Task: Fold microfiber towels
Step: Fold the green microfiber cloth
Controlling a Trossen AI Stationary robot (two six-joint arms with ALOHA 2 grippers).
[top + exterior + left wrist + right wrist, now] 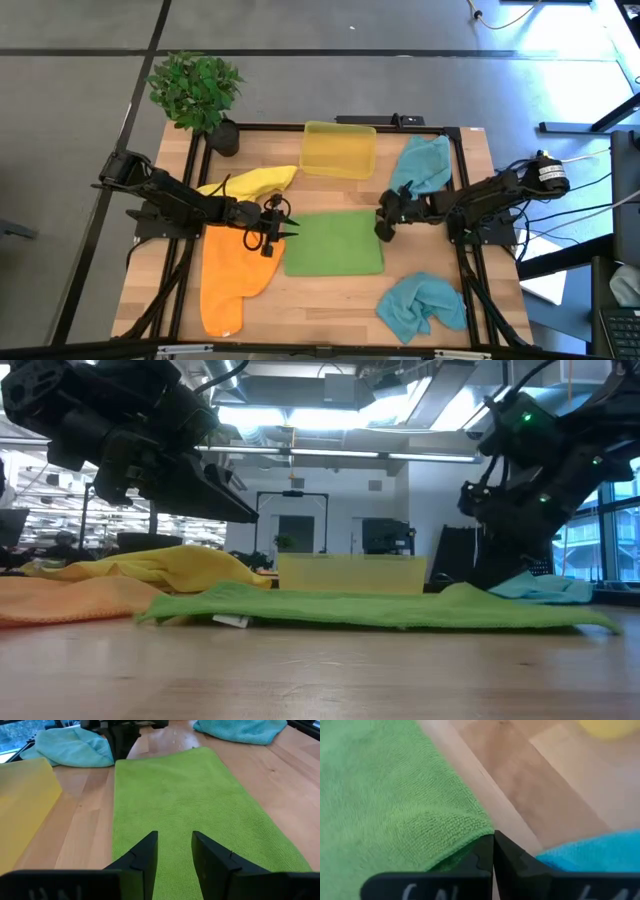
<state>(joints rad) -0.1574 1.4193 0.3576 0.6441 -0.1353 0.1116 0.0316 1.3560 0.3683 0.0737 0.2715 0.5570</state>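
Seen from overhead, the green towel (334, 243) lies flat at the centre of the wooden table (330, 300), with the orange towel (230, 270) touching its 9 o'clock edge, the yellow towel (250, 181) at about 10 o'clock, one teal towel (423, 163) at 2 o'clock and the other teal towel (422, 303) crumpled at 5 o'clock. The translucent yellow bin (339, 149) sits at 12 o'clock and a potted plant (198, 90) stands on the table's 11 o'clock corner. What that view cannot settle, the wrist cameras do: the left gripper (174, 851) is poised over the green towel's 9 o'clock edge with its fingers (145, 854) apart, a narrow gap between them and nothing in it, while the right gripper (493, 851) at the towel's 2 o'clock corner has its fingers pressed together on the raised green corner. The table-level view adds that the green towel (380, 610) lies low and nearly flat, with a small white tag (232, 621) peeking from under its near edge and both arms above it. Bare wood lies open along the 6 o'clock side between the orange towel and the crumpled teal one.
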